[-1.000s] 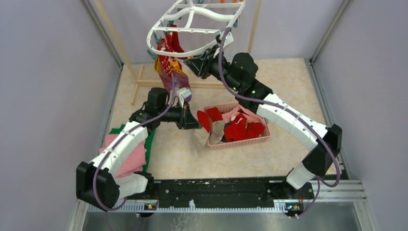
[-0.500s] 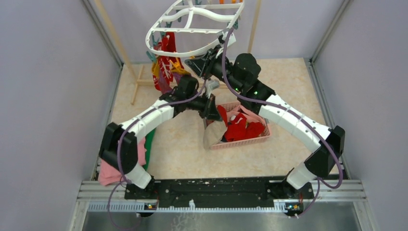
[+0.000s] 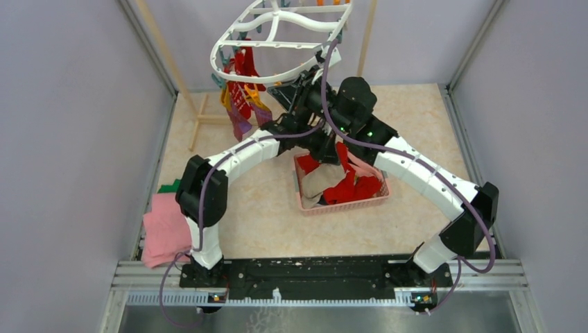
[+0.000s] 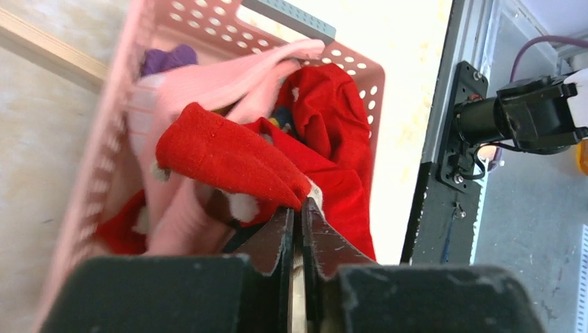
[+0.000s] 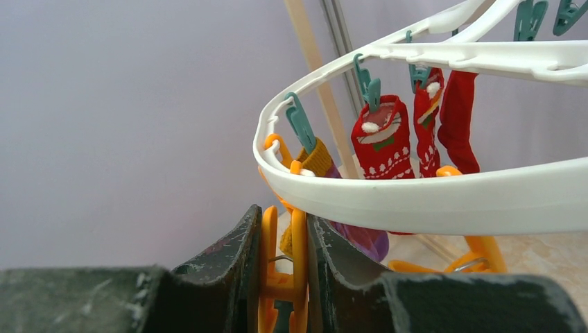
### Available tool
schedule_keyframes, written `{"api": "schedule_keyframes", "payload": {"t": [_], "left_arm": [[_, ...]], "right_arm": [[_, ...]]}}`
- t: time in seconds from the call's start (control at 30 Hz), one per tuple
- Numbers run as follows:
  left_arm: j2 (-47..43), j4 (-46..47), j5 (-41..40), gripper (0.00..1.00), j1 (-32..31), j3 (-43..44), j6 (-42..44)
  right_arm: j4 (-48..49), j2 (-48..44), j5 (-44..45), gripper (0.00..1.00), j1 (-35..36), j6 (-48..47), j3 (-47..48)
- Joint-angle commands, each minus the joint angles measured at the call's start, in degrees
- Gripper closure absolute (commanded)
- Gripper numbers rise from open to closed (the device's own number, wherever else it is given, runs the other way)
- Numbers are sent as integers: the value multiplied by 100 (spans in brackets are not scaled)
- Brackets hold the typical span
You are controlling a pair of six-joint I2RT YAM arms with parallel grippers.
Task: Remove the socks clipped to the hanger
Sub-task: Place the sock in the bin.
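Left gripper: the black two-finger left gripper (image 4: 298, 207) hung over the basket, its fingers pinched together on the edge of a soft red sock with white tufts (image 4: 222, 156).
Held sock: it draped from the fingertips over the pile in the basket; whether it touched the pile could not be told.
Basket: a pink perforated plastic basket (image 4: 104, 132) stood on the beige table floor (image 3: 263, 215), between the two arms.
Basket contents: loose socks lay heaped inside, among them a red sock (image 4: 333, 118), a pale pink sock (image 4: 229, 76) and a purple sock (image 4: 166, 59) at the far corner.
Right gripper: the black right gripper (image 5: 283, 215) was raised to the near rim of the hanger, its fingers clamped on a dangling orange plastic clip (image 5: 281, 277).
Hanger: the white plastic oval drying ring with cross bars (image 5: 430, 201) hung above the far left of the table, tilted, with teal clips (image 5: 299, 121) along its rim.
Clipped socks: two red socks with white patterns (image 5: 381, 142), a plain red sock (image 5: 461, 114) and a sock with a mustard-yellow band (image 5: 319, 158) hung from clips at the ring's far left side.
Frame: a pale wooden pole frame (image 3: 197, 118) stood behind the hanger.
Cloths: a folded pink cloth (image 3: 166, 232) lay on a green cloth (image 3: 168, 186) near the left arm's base.
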Motion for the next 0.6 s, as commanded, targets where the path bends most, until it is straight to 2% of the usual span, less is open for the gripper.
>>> {"api": "schedule_keyframes", "payload": {"t": [0.0,0.03,0.1,0.27,0.37,0.43,0.47,0.5,0.57], "left_arm": [[262,105,-492,81,-489,-288,689],[330,60,-680,71,-590,-298,833],[496,-141,-1090,60,-741,-230,1098],[766,-228,-2282,46,-1006,-288,1718],[953,-488,-2885,28,-1140,-181,1970],[986,-818,-2937,20,-1156,-96,1923],[892,-885,-2857,8,-1159,-163,1899],[690,-895,-2772,2,-1157,-287,1912],[179,-1004,-2534,1,-1158,-550,1998]], "right_arm": [[46,-280,-181,99,21,42,-30],[48,-283,-187,99,20,47,-46],[48,-296,-174,99,19,60,-65],[56,-307,-119,99,19,88,-79],[28,-295,-119,99,18,104,-61],[-10,-299,-98,99,19,99,-55],[-39,-298,-86,99,22,72,-46],[-66,-305,-77,99,20,46,-36],[-127,-318,-58,99,4,-29,-26]]}}
